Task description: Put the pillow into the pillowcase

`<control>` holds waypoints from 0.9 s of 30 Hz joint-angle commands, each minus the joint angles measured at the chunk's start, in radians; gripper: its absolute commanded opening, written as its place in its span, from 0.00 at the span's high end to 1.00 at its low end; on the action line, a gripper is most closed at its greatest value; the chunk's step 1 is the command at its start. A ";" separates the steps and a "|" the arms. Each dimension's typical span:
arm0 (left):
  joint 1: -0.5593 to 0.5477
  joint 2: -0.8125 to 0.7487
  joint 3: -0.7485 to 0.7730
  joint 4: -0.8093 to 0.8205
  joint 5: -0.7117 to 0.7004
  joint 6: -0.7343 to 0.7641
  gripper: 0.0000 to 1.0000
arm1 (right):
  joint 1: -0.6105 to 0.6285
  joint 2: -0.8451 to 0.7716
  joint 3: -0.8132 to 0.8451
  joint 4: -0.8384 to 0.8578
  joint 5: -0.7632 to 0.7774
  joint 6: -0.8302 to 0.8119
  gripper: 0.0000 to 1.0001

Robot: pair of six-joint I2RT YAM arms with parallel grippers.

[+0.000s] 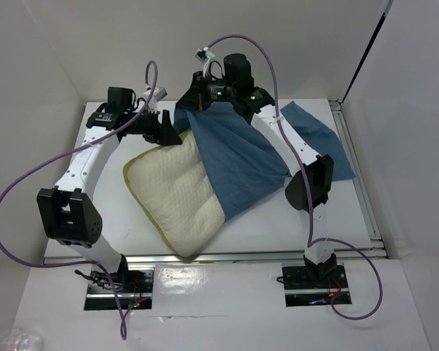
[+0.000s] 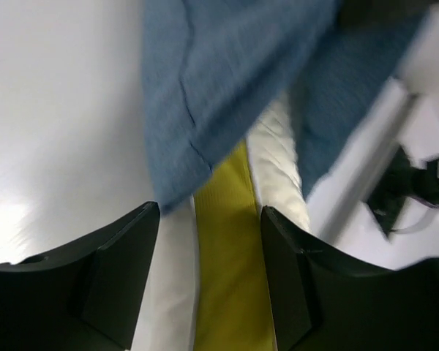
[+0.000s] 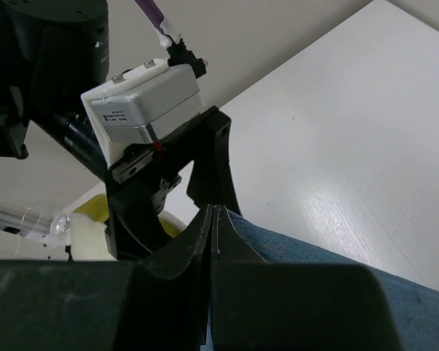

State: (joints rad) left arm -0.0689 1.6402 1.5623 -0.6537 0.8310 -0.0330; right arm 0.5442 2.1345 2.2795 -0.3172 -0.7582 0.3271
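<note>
The pillow (image 1: 177, 197) lies slantwise on the white surface (image 1: 336, 212), a plump cream rectangle with a quilted, diamond-stitched face and a band of olive-yellow trim along its edge. Its near corner reaches the front rim of the surface. The far right part of it is covered by the pillowcase (image 1: 234, 157), a thin dusty-blue cloth, matte and wrinkled. The cloth hangs in a long, sloping fold from its raised corner down across the pillow. The rest of it spreads flat on the surface to the right, behind the right arm.

The right pincer (image 1: 201, 102) is at the far middle of the surface and is clamped on the top edge of the pillowcase. In the right wrist view its two black tips meet, with the blue weave coming out just beneath them.

The left pincer (image 1: 164, 131) is at the pillow's far corner, just beside the lifted cloth. Its jaws stand apart. In the left wrist view the dark, blunt fingers (image 2: 117, 270) flank the yellow trim, and a strip of white shows between the trim and the left one, so they grip nothing. Above them hangs the hemmed edge of the blue cloth, with a ridge of the cream quilting beside it.

Purple cables (image 1: 29, 183) loop from both arms.
</note>
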 commanded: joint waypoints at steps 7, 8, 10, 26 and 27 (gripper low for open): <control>-0.052 -0.193 -0.012 0.100 -0.670 0.062 0.23 | 0.028 -0.114 -0.103 0.041 0.037 -0.098 1.00; -0.066 -0.203 0.004 0.076 -0.682 0.089 0.22 | 0.019 -0.114 -0.103 0.032 0.046 -0.111 1.00; -0.075 -0.214 0.033 0.010 -0.698 0.137 0.20 | 0.019 -0.094 -0.103 0.020 0.079 -0.143 1.00; -0.106 -0.184 -0.004 -0.262 -0.553 0.283 0.19 | 0.000 -0.053 -0.071 0.009 0.112 -0.172 1.00; -0.106 -0.172 -0.004 -0.262 -0.582 0.283 0.19 | 0.000 -0.053 -0.061 0.000 0.112 -0.172 1.00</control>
State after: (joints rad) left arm -0.1745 1.4498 1.5692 -0.9001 0.2886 0.2344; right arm 0.5541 2.1178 2.1593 -0.3466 -0.6537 0.1738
